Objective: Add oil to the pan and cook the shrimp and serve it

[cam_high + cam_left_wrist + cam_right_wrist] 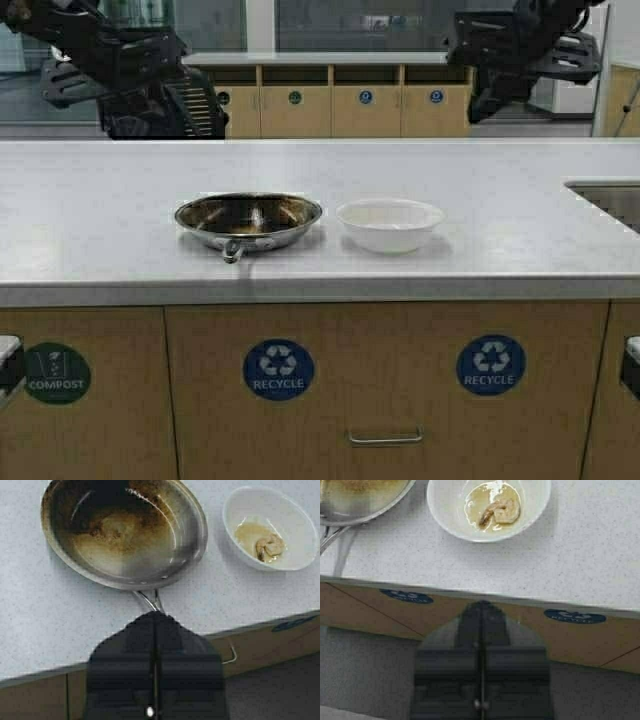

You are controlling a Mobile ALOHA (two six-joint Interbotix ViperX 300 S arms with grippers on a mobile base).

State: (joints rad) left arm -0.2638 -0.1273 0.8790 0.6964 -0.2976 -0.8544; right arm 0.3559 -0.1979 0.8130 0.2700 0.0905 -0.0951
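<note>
- The pan (248, 220) is set on the tabletop (100, 230) near its front edge, its stub handle turned toward that edge; the browned inside is seen without shrimp in it.
- The white bowl (390, 224) is placed just beside the pan, toward the tabletop's right end, apart from it.
- The shrimp (501, 511) is held in the white bowl, lying in a thin pool of yellowish liquid.
- The left pincer (156, 630) is raised above the tabletop's front edge, fingers pressed together on nothing.
- The right pincer (481, 617) is likewise raised before the front edge, fingers together, nothing gripped.
</note>
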